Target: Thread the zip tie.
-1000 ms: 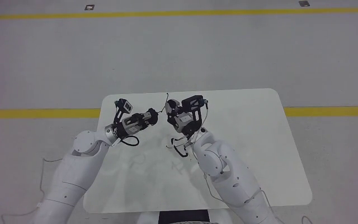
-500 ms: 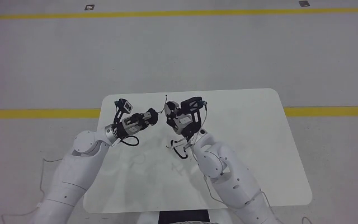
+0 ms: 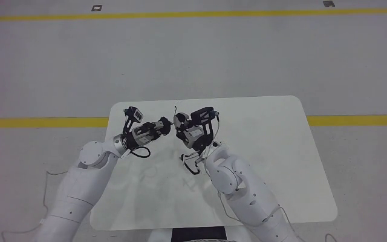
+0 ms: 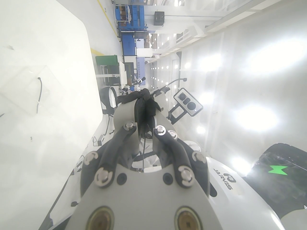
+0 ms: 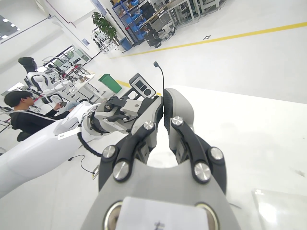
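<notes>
A thin black zip tie [image 5: 162, 77] sticks up from between my right gripper's [image 5: 163, 106] fingertips, its small head at the far end; that gripper is shut on it. In the top view the zip tie [image 3: 175, 113] rises as a short dark line where the two grippers meet over the table's left half. My left gripper [image 4: 144, 111] is shut too, with a thin black strand [image 4: 143, 149] running back between its fingers. The left gripper [image 3: 163, 126] and right gripper [image 3: 179, 122] stand tip to tip, almost touching. The contact point itself is hidden by the fingers.
The white table [image 3: 272, 139] has open room on its right half. A clear flat sheet [image 4: 21, 92] lies on it with another black zip tie [image 4: 39, 89] on top. The table's left edge is close behind the left arm.
The right gripper has shifted left toward the left gripper, closing the gap, and the zip tie's free end moved left with it. The left arm has stayed put.
</notes>
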`<action>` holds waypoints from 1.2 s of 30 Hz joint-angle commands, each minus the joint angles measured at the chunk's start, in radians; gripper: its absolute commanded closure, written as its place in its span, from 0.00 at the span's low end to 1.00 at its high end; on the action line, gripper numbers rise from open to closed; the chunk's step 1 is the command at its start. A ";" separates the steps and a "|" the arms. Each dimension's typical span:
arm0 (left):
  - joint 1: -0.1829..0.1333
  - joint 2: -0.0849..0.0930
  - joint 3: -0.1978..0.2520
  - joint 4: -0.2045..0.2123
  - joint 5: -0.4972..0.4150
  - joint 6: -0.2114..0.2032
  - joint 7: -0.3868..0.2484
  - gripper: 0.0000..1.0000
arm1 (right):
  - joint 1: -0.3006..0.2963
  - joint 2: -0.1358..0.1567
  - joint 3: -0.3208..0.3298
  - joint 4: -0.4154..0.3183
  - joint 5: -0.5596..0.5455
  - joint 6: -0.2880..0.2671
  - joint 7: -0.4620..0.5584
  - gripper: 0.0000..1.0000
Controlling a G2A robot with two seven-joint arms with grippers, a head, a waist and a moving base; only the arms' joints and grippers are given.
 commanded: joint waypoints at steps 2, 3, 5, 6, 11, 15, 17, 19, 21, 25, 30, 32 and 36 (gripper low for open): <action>0.000 0.000 0.000 0.000 0.000 0.000 0.000 1.00 | -0.001 -0.001 -0.005 0.005 0.011 0.006 0.000 1.00; 0.000 0.000 0.000 0.000 0.000 0.000 0.000 1.00 | 0.000 -0.001 -0.007 0.008 0.011 0.005 0.000 1.00; 0.000 0.000 0.000 0.000 0.000 0.000 0.000 1.00 | 0.000 -0.002 -0.011 0.011 0.013 0.007 -0.002 1.00; 0.000 0.000 0.000 0.000 0.000 0.000 0.000 1.00 | 0.000 -0.002 -0.012 0.012 0.014 0.009 -0.005 1.00; 0.000 0.000 0.000 0.000 0.000 0.000 0.000 1.00 | -0.004 -0.001 -0.013 0.008 0.013 0.018 -0.015 1.00; 0.000 0.000 0.000 0.000 0.000 0.000 0.000 1.00 | -0.010 0.001 -0.010 0.000 0.011 0.017 -0.015 1.00; 0.000 0.000 0.000 0.000 0.000 0.000 0.000 1.00 | -0.013 0.002 -0.008 -0.004 0.010 0.016 -0.016 1.00; 0.000 0.000 0.000 0.000 0.000 0.000 0.000 1.00 | -0.014 0.003 -0.007 -0.007 0.007 0.016 -0.017 1.00; 0.000 0.000 0.000 0.000 0.000 0.000 0.000 1.00 | -0.015 0.003 -0.007 -0.009 0.006 0.015 -0.016 0.72; 0.000 0.000 0.000 0.000 0.000 0.000 0.000 1.00 | -0.018 0.005 -0.003 -0.009 0.008 0.013 -0.013 0.60; 0.000 0.000 0.000 0.000 0.000 0.000 0.000 1.00 | -0.018 0.007 0.004 -0.013 0.006 0.011 -0.013 0.55; 0.000 0.000 0.000 0.000 0.000 0.000 0.000 1.00 | -0.019 0.008 0.006 -0.015 0.005 0.012 -0.014 0.55; 0.000 0.000 0.000 0.000 0.000 0.000 0.000 1.00 | -0.030 0.012 0.017 -0.022 0.000 0.015 -0.018 0.55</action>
